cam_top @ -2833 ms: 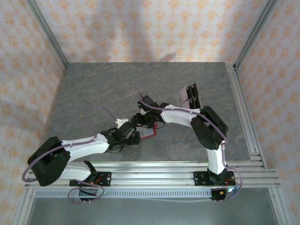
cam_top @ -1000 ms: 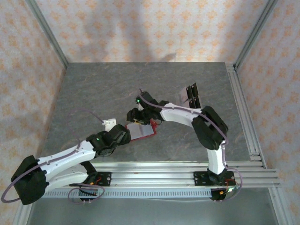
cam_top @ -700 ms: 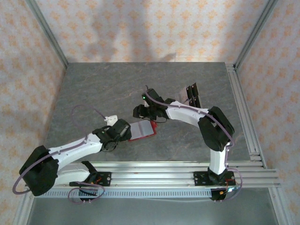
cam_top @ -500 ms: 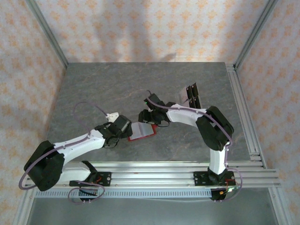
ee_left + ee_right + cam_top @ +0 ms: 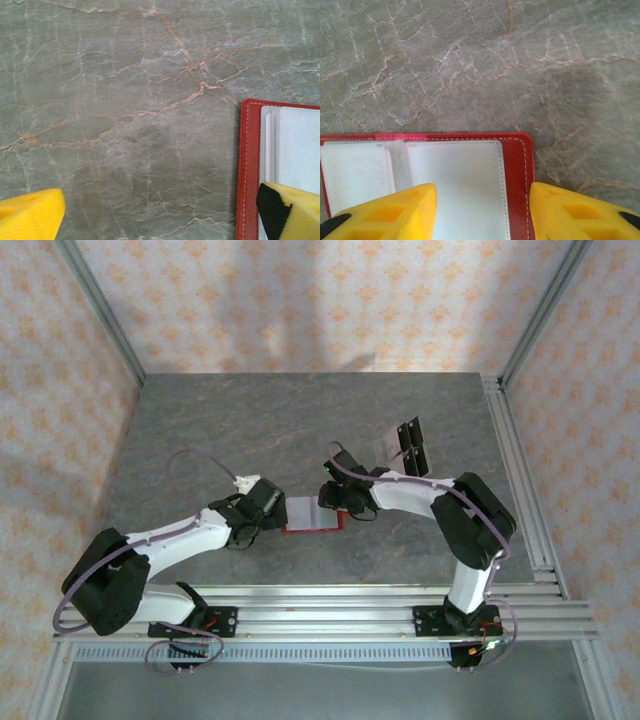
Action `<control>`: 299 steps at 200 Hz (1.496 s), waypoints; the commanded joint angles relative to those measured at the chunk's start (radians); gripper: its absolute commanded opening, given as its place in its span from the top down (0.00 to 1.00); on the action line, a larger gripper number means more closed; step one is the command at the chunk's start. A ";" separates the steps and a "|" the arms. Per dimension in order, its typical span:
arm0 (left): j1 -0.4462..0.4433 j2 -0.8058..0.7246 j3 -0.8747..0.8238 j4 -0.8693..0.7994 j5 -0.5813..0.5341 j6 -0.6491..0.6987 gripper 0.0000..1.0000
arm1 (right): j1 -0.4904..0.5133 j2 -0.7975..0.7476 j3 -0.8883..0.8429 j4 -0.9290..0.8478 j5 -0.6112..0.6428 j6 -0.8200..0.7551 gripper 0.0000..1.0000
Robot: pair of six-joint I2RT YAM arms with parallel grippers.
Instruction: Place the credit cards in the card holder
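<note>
The red card holder (image 5: 312, 516) lies open and flat on the grey counter (image 5: 230, 420), between the two claws. The left claw (image 5: 160, 217) is spread wide and grips nothing. One of its yellow fingers (image 5: 292, 212) is over the holder's edge, and the other is over bare counter. The right claw (image 5: 482, 210) is partly spread, low over the holder's other end. It has one finger over the pale lining and one just past the red edge, and it grips nothing. The credit cards (image 5: 406, 444) are farther back on the right, well apart from the holder.
</note>
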 commanded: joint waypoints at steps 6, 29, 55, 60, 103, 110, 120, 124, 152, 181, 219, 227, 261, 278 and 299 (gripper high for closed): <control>0.014 0.012 0.034 0.004 -0.002 0.036 0.00 | -0.006 -0.098 0.004 0.008 -0.005 -0.017 0.48; 0.015 0.017 0.047 -0.005 0.001 0.045 0.00 | -0.007 -0.156 0.102 -0.087 -0.030 -0.099 0.49; 0.016 0.023 0.066 -0.027 0.003 0.051 0.00 | -0.044 -0.174 0.247 -0.297 0.038 -0.203 0.49; 0.017 0.024 0.072 -0.033 0.004 0.052 0.00 | -0.057 -0.172 0.273 -0.344 0.057 -0.224 0.49; 0.025 0.023 0.090 -0.063 0.001 0.055 0.00 | -0.190 -0.103 0.413 -0.632 0.291 -0.359 0.52; 0.027 0.021 0.090 -0.064 0.002 0.056 0.00 | -0.214 -0.093 0.416 -0.650 0.305 -0.375 0.53; 0.026 0.022 0.091 -0.063 0.004 0.058 0.00 | -0.241 -0.081 0.418 -0.670 0.309 -0.395 0.54; 0.028 0.021 0.090 -0.064 0.004 0.059 0.00 | -0.252 -0.076 0.416 -0.675 0.311 -0.402 0.55; 0.030 0.018 0.089 -0.064 0.007 0.065 0.00 | -0.297 -0.043 0.402 -0.690 0.348 -0.432 0.62; 0.031 0.013 0.083 -0.068 0.008 0.065 0.00 | -0.319 -0.017 0.381 -0.679 0.371 -0.443 0.68; 0.033 0.013 0.078 -0.063 0.009 0.062 0.00 | -0.335 0.012 0.360 -0.664 0.374 -0.453 0.72; 0.033 0.015 0.078 -0.061 0.010 0.062 0.00 | -0.338 0.017 0.357 -0.660 0.378 -0.455 0.72; 0.033 0.028 0.080 -0.053 0.014 0.060 0.00 | -0.345 0.032 0.344 -0.640 0.362 -0.451 0.73; 0.033 0.033 0.080 -0.050 0.015 0.060 0.00 | -0.348 0.041 0.341 -0.627 0.346 -0.449 0.73; 0.033 0.036 0.081 -0.049 0.016 0.060 0.00 | -0.357 0.050 0.340 -0.617 0.316 -0.445 0.73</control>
